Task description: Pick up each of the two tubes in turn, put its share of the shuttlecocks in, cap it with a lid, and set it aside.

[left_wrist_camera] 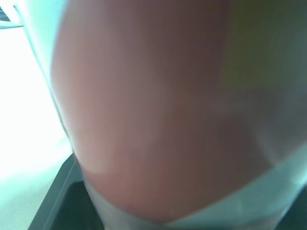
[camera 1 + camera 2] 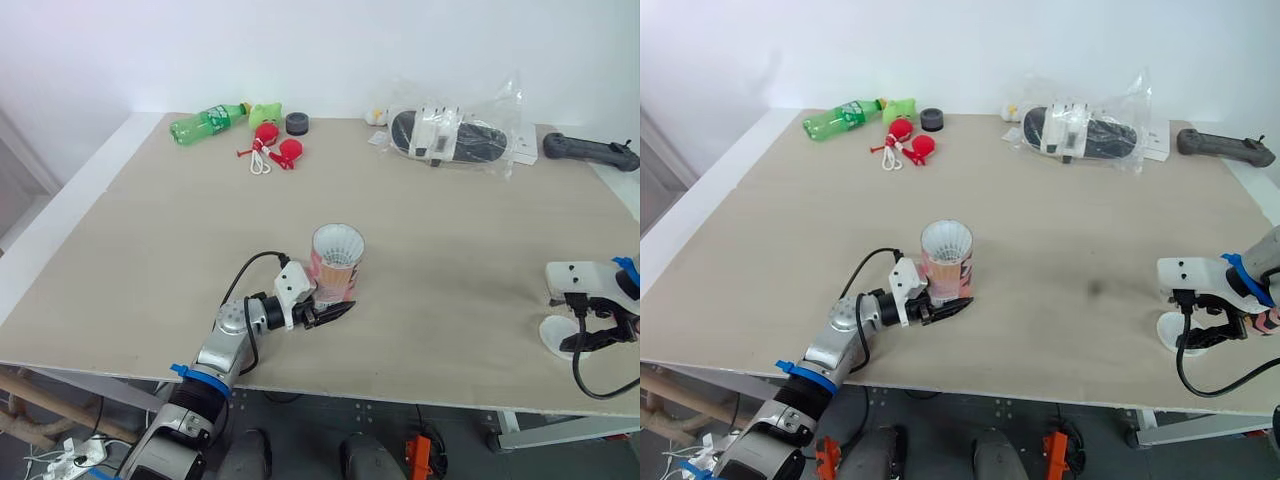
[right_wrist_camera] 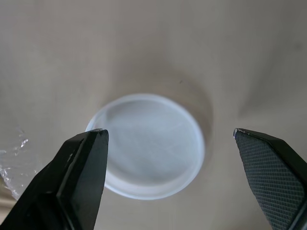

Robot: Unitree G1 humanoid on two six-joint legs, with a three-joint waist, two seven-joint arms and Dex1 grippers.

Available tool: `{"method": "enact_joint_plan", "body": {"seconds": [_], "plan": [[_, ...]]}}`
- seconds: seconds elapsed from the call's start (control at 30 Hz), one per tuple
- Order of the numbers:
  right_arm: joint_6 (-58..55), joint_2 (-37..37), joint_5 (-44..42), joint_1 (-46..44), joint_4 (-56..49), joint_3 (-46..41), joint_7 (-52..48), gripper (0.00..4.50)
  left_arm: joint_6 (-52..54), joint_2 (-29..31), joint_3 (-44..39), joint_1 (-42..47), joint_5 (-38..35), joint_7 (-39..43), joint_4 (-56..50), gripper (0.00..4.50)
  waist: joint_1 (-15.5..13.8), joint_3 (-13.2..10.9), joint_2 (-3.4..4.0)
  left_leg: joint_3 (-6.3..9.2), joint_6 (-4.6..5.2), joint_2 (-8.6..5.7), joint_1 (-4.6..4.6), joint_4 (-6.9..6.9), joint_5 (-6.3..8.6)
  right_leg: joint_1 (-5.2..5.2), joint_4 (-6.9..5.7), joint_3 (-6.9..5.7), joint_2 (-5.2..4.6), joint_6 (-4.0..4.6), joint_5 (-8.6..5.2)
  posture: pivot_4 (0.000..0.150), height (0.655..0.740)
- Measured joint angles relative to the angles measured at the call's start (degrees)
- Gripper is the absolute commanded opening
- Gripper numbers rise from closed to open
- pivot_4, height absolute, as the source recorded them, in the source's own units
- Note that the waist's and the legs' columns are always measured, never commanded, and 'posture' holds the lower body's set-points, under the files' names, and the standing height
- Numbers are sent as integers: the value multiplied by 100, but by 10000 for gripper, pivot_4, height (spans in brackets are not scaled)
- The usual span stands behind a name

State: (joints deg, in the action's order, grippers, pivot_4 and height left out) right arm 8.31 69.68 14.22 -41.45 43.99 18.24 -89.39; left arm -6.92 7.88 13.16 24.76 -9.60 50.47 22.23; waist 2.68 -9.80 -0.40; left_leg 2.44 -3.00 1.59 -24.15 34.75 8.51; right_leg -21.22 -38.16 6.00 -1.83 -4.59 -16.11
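A pink tube (image 2: 335, 265) stands upright on the table near the front middle, its open top showing white shuttlecock feathers (image 2: 338, 243). My left gripper (image 2: 326, 306) is shut on the tube's lower part, and the tube's pink wall (image 1: 153, 105) sits right against the left wrist camera. At the front right a white round lid (image 3: 151, 146) lies flat on the table. My right gripper (image 3: 168, 134) hovers open just above it, one finger to each side, touching nothing. From the head, the lid (image 2: 556, 333) lies partly under that gripper (image 2: 588, 342).
Along the far edge lie a green bottle (image 2: 205, 122), red toys with a cord (image 2: 275, 150), a black roll (image 2: 297, 123), a plastic bag holding a dark item (image 2: 455, 135) and a black handle (image 2: 590, 150). The table's front edge (image 2: 400, 395) runs close under both grippers.
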Motion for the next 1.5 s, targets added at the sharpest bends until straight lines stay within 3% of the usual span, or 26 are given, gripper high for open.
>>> {"method": "enact_joint_plan", "body": {"seconds": [0.17,0.2,0.23,0.33,0.7,0.87,0.97,1.07,1.3,1.5], "plan": [[200,-161,211,-126,402,1,107,20926,-73,0,-32,-16,-3,3,84,28707,15,9,8,-2,0,1,22,0,0,10,0,17,9,0,8,1500,7400],[215,-172,231,-136,412,1,115,18585,-73,-1,-32,-17,-3,3,85,28707,15,8,7,-2,0,1,28,0,0,15,0,17,9,1,7,1500,7400],[251,-206,255,-160,468,1,130,12621,-73,-1,-35,-18,-3,2,89,28707,15,8,5,-2,0,1,34,0,0,21,0,17,10,2,6,1500,7400],[330,-233,299,-254,589,-9,202,370,-73,-1,-38,-21,-3,2,95,28707,14,12,1,-1,0,1,40,-1,0,27,0,19,11,18,-4,1500,7400],[510,-331,281,-351,615,-32,22,370,-66,5,-42,-26,-2,5,89,28707,24,17,-9,-2,0,4,46,-6,0,30,0,24,17,10,0,1500,7400],[-466,141,-1144,-223,-1488,190,-63,370,-72,6,-52,-7,-3,41,103,28707,30,16,22,-5,0,1,44,-15,0,23,-1,38,17,6,-1,1500,7400],[-1760,221,-2517,-960,-3203,343,-72,370,-73,-28,-57,124,5,65,247,28707,36,19,30,5,-1,1,45,-16,1,18,-1,36,22,17,-5,1500,7400],[-2521,-312,-3169,-2036,-3821,425,-79,370,-106,-67,-56,250,11,109,416,28707,31,22,15,10,-2,1,44,-15,1,11,0,33,25,26,-3,1500,7400],[-2697,-1953,-3091,-3854,-3118,1006,-84,370,-213,-145,-6,464,34,257,686,28707,-15,22,-6,16,-1,3,-13,-7,0,-24,2,17,23,0,13,1500,7400],[-2447,-2267,-3065,-4105,-2562,1634,-87,370,-295,-173,22,482,34,317,730,28707,-69,24,-13,24,-9,4,-22,-10,4,-28,3,1,21,36,15,1500,7400]]}}
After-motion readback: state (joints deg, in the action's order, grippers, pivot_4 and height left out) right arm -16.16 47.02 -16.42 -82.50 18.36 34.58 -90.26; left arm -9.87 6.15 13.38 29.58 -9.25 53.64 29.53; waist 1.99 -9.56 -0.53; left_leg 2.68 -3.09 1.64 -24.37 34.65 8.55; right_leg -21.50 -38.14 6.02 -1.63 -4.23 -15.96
